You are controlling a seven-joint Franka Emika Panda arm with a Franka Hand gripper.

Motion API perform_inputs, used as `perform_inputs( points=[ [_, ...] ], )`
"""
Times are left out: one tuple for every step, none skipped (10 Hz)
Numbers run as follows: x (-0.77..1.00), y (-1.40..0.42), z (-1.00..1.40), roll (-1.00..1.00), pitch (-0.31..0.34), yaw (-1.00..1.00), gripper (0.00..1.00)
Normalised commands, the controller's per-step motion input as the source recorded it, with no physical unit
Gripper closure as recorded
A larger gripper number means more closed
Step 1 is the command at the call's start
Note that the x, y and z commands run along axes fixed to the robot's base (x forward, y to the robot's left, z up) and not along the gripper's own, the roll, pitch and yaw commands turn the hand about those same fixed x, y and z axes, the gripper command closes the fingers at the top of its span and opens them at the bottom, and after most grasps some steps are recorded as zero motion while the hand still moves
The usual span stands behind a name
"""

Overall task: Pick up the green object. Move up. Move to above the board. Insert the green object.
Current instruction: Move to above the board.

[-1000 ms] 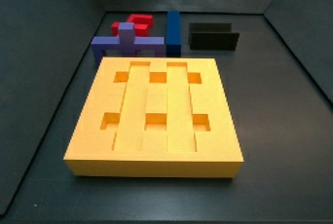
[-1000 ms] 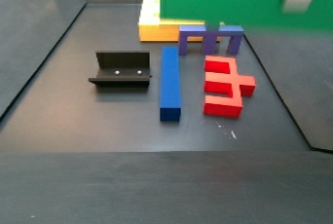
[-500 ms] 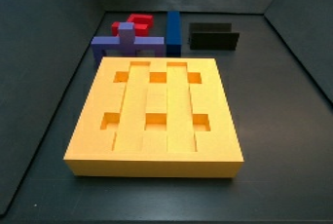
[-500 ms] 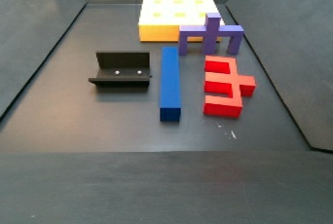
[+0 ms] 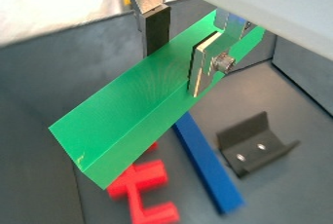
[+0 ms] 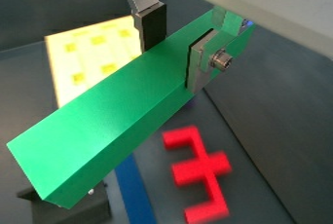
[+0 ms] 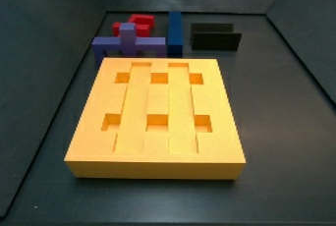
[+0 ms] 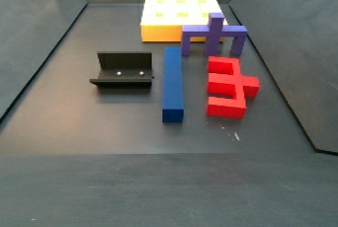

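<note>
In both wrist views my gripper (image 5: 180, 43) (image 6: 174, 45) is shut on the long green object (image 5: 136, 111) (image 6: 111, 121), one dark pad on each long side near one end. The bar hangs high above the floor and tilts across the frame. The orange-yellow board (image 7: 157, 117) with grooves and square holes lies on the dark floor; it also shows in a side view (image 8: 179, 16) and in a wrist view (image 6: 92, 53). Neither the gripper nor the green object shows in either side view.
A long blue bar (image 8: 172, 83), a red block (image 8: 228, 86) and a purple block (image 8: 215, 37) lie on the floor near the board. The dark fixture (image 8: 123, 71) (image 5: 254, 145) stands beside the blue bar. Dark walls bound the floor.
The green object, seen at the upper edge of a side view earlier, has risen out of that view. The pieces on the floor have not moved.
</note>
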Motion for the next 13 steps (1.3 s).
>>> perform_inputs(
  points=[
    [0.2,-1.4,0.14,-0.01,0.045,1.0,1.0],
    [0.2,-1.4,0.14,0.0,0.05,1.0,1.0],
    [0.21,-1.4,0.15,0.0,0.061,1.0,1.0],
    [0.23,-1.4,0.15,-0.01,0.071,1.0,1.0],
    [0.25,-1.4,0.15,0.0,0.088,1.0,1.0],
    [0.27,-1.4,0.16,0.0,0.098,1.0,1.0],
    [0.31,-1.4,0.17,0.0,0.119,1.0,1.0],
    [0.23,-0.93,0.12,0.01,0.131,1.0,1.0],
    [0.15,-0.46,0.07,0.02,0.146,1.0,1.0],
    [0.12,-0.31,0.06,0.02,0.149,1.0,1.0],
    [0.07,-0.18,0.04,0.03,0.155,1.0,1.0],
    [0.06,-0.12,0.03,0.03,0.169,1.0,1.0],
    [0.06,-0.08,0.03,0.04,0.199,1.0,1.0]
  ],
)
